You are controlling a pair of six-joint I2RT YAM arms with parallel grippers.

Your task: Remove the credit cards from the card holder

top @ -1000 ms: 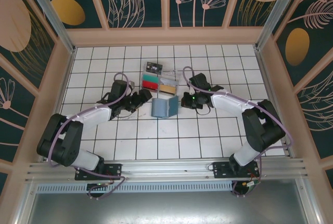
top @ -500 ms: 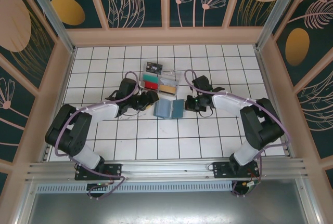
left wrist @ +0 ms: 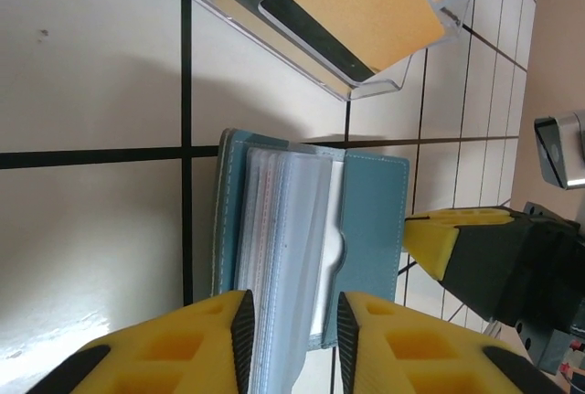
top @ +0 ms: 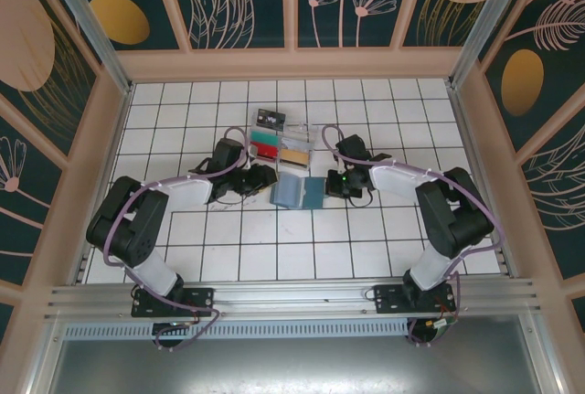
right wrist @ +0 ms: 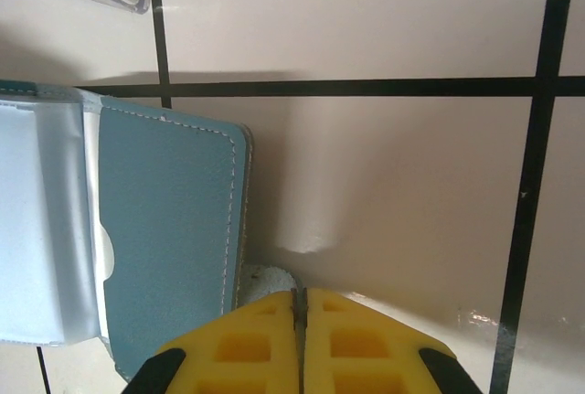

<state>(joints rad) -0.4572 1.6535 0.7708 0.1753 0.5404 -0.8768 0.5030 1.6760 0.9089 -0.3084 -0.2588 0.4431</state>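
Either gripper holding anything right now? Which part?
Right gripper is nearly shut on the card holder's strap, at its right edge. Left gripper straddles its clear inner sleeves at one edge; a firm pinch cannot be told.

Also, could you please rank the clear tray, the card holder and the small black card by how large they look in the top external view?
1. The clear tray, largest.
2. The card holder, lying open, somewhat smaller.
3. The small black card, clearly smallest.
All three lie on the table, so nearness hardly skews this.
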